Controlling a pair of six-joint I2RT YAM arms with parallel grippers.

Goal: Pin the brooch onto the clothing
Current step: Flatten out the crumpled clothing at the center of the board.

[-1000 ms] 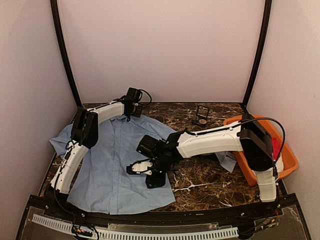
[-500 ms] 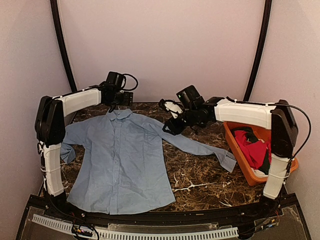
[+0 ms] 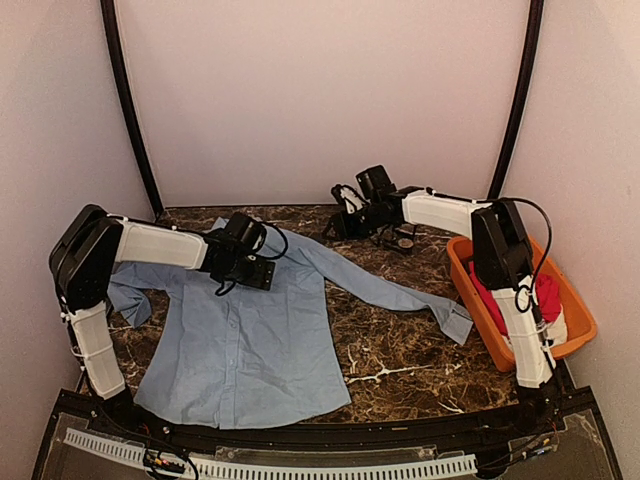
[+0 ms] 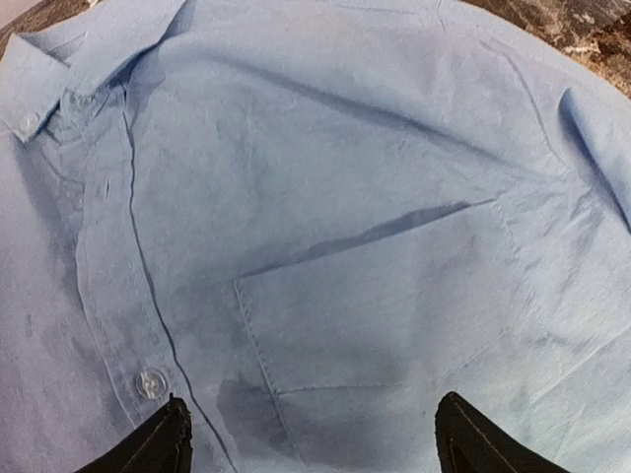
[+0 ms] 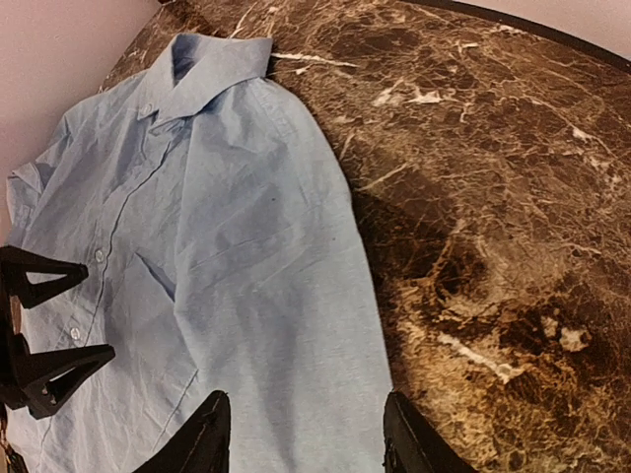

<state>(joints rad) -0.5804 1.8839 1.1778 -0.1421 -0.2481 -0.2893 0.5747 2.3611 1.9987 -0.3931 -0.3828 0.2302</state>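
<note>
Blue shirt (image 3: 240,340): flat, front up, on the marble table (image 3: 400,345). Collar (image 5: 212,64) points toward the back wall. One sleeve stretches out toward the orange basket (image 3: 480,315).
Left claw (image 4: 311,448): mine, fingers spread wide, pinching nothing. It hangs low over the chest pocket (image 4: 394,315), just beside the button strip.
Right claw (image 5: 301,439): mine, fingers apart, nothing between them. It is raised near the table's back edge, looking down on the shirt's shoulder and bare marble.
Basket contents: red garment (image 3: 545,295).
</note>
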